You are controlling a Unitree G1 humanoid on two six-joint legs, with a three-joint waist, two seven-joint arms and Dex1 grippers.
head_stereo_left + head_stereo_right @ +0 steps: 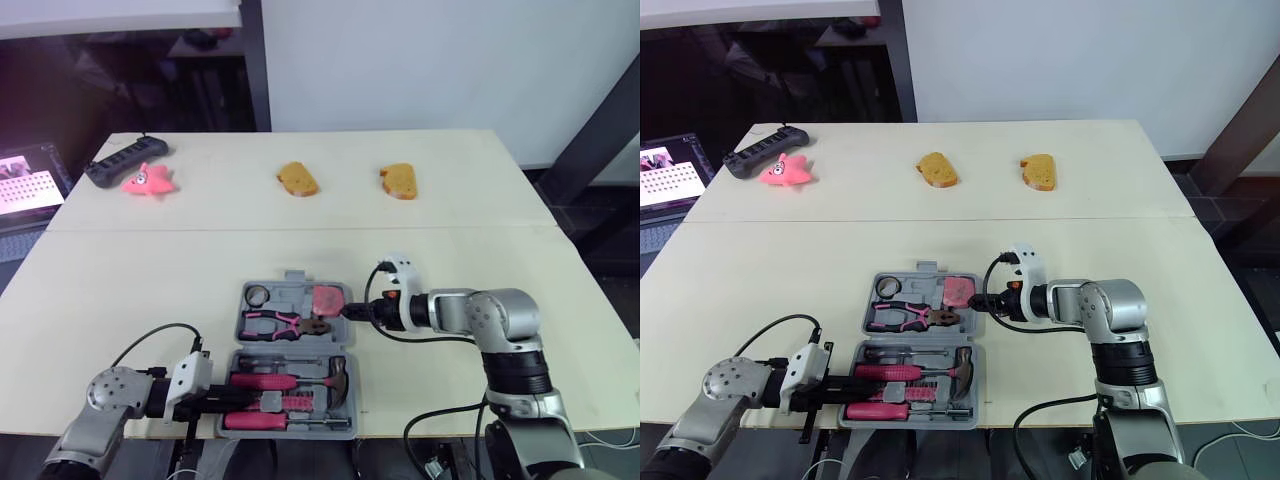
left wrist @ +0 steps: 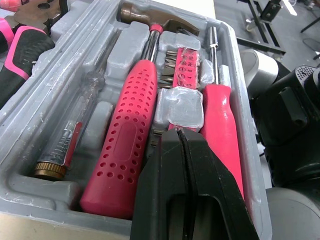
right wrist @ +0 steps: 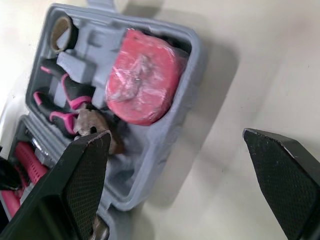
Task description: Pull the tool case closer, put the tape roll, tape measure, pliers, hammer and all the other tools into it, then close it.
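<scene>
Nearest me, the left hand [image 2: 181,135] is clenched on nothing, its fingers pressed together low over the near half of the grey tool case [image 3: 194,70]. It sits just above the bit holder [image 2: 182,65], between the hammer [image 2: 125,150] and a pink-handled screwdriver [image 2: 220,115]. A clear-handled tester screwdriver [image 2: 65,140] lies on the hammer's other side. The case is open flat at the near edge of the desk [image 1: 150,290]. Its far half holds the tape roll [image 1: 258,294], the pliers [image 1: 275,323] and the pink tape measure [image 3: 142,75]. The right hand [image 3: 172,135] is released, fingers spread wide, just beside the far half's right rim at the tape measure's corner.

By my reading the tools are in and only the closing remains. I foresee three troubles. Folding one half over while the left hand is inside would trap it. The case sits so close to the desk's edge that a push could tip it off. The pliers' head looks raised and could keep the halves from latching.

Well beyond, a black power strip [image 1: 125,160], a pink star toy [image 1: 148,180] and two brown bread-like pieces [image 1: 298,179] lie on the desk's far side. I can read no brand, label or writing anywhere.
</scene>
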